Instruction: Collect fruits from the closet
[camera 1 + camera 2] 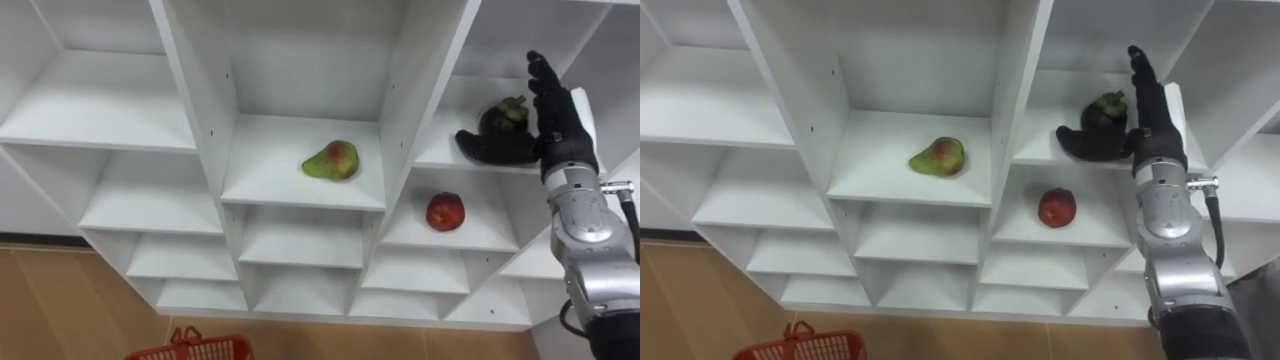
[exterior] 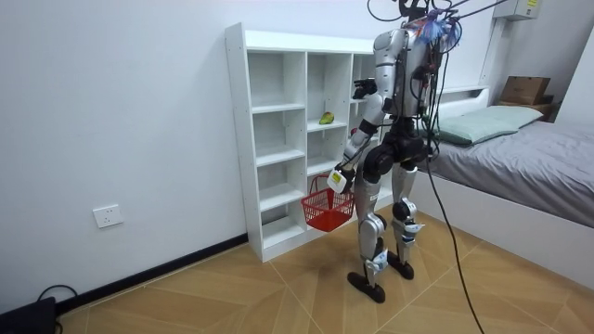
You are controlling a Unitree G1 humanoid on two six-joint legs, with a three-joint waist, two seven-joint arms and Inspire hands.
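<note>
Reaching up and right of the pear with right hand spread wide, thumb low before the dark fruit, not yet closed. Red fruit down-right of the pear. Gripping red basket in left hand, well below the pear, probably kept low to receive fruit.

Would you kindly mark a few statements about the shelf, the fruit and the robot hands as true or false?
1. The pear lies alone in its compartment of the white shelf unit. True.
2. The red apple sits one shelf above the dark fruit. False: it sits one shelf below it, in the same column.
3. The right robot hand is shut round the pear. False: it is open at the dark fruit, fingers straight.
4. The red basket hangs from the left robot hand. True.
</note>
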